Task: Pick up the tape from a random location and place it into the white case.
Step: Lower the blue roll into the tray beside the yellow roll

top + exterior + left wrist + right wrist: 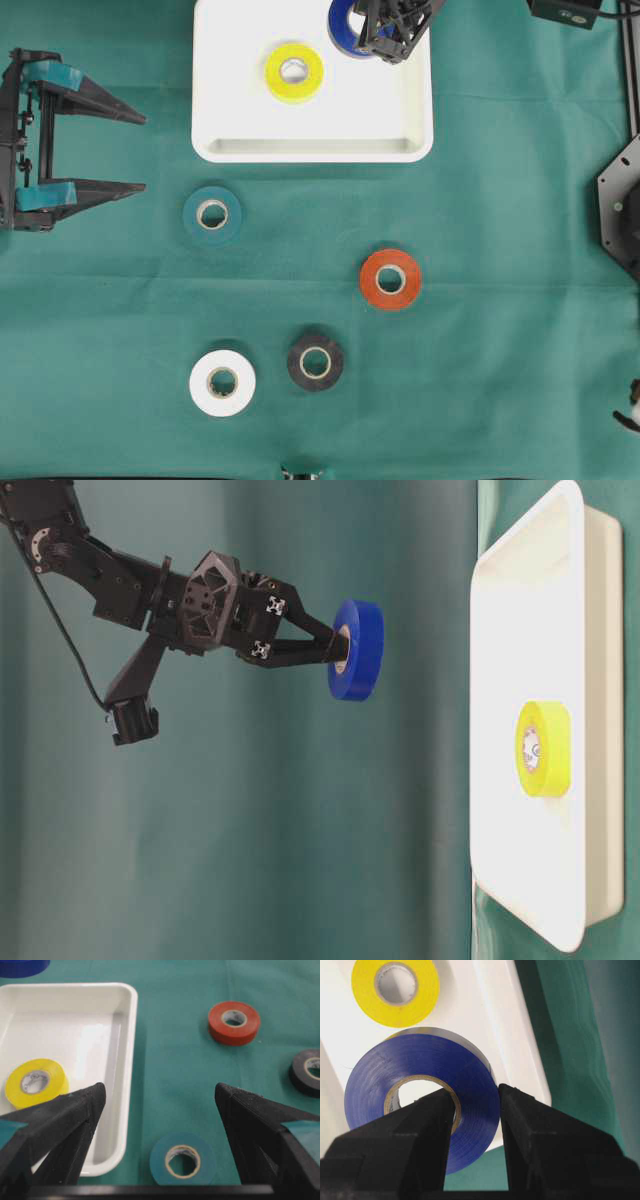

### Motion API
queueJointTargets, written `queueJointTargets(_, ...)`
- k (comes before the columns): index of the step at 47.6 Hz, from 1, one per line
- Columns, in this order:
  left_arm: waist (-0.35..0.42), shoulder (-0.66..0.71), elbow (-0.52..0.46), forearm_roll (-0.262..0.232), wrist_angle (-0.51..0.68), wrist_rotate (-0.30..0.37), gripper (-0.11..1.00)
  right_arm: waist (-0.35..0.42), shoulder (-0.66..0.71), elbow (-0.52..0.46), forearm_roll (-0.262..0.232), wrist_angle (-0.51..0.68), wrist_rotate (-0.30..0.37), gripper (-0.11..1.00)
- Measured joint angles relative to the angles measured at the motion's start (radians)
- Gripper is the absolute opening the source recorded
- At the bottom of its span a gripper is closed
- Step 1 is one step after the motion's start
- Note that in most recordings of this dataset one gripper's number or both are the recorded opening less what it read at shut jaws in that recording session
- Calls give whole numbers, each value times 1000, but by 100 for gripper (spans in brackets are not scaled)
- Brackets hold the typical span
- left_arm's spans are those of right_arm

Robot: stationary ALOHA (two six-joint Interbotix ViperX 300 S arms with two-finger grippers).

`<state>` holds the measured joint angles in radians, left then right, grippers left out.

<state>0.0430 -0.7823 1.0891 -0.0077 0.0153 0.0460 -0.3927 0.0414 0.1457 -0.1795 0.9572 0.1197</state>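
Blue tape roll (420, 1105), pinched through its wall by the right gripper (475, 1110), one finger in the core; carried in the air above the white case (310, 148), near its right side, beside a yellow roll (294, 72) already inside. Step in hand: delivery; next move, by judgement, calls for lowering over bare tray floor and releasing. Left gripper (140, 152) wide open, holding nothing, well apart at the table's left edge.

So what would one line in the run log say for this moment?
right pincer: shut on blue tape, above white case | left pincer: open, holding nothing | yellow tape: in case | on cloth: four rolls
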Motion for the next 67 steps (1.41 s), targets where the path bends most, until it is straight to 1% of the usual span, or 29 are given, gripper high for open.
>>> queueJointTargets(28,2,0,-2,-2,3,0,98,0,0,0,0,0,-2,29)
queueJointTargets(33,2,0,-2,-2,5,0,98,2,0,14,0,-6,-2,29)
queueJointTargets(37,2,0,-2,-2,5,0,98,0,6,37,0,-35,-2,29)
queueJointTargets(50,0,0,0,-2,5,0,98,0,72,141,0,-181,0,29)
queueJointTargets(60,2,0,-2,-2,5,0,98,-2,124,192,0,-291,3,29)
queueJointTargets(67,2,0,-5,0,5,0,98,-2,147,213,0,-336,9,29)
